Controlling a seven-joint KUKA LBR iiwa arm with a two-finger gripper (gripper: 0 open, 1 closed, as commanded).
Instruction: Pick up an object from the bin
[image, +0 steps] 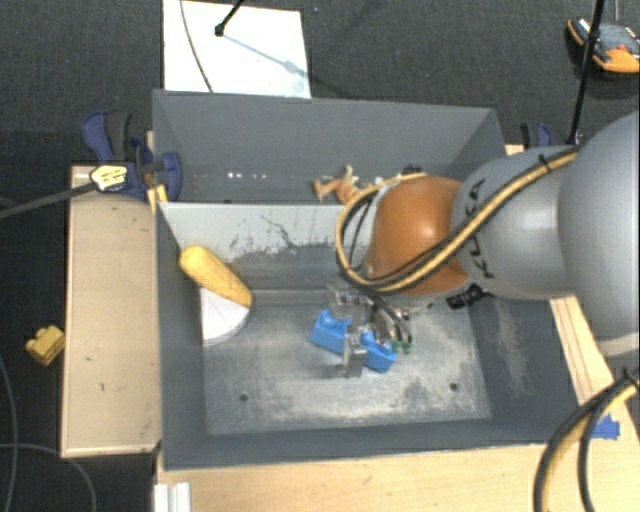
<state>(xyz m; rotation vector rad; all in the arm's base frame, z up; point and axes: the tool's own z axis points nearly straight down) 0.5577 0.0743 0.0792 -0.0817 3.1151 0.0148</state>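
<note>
**Obscured areas.** The orange wrist cover (410, 235) and its looped cables (350, 250) hide the gripper's body and part of the bin's rear floor. The arm cuts off the right side of the grey metal bin (300, 410).

**Gripper.** The gripper (375, 348) is low at mid-floor. Its metal fingers (352, 358) stand narrowly apart, astride the middle of a blue plastic piece (328, 333). Pad contact cannot be made out.

**Contents.** The blue piece is blocky and angular, and its full outline is masked. At the left wall a yellow corn-cob shape (215, 275), with a matte surface, overlaps a flat white disc (222, 318). A small tan figure (335, 186) near the rear wall is too small to identify. The floor is scuffed.
</note>
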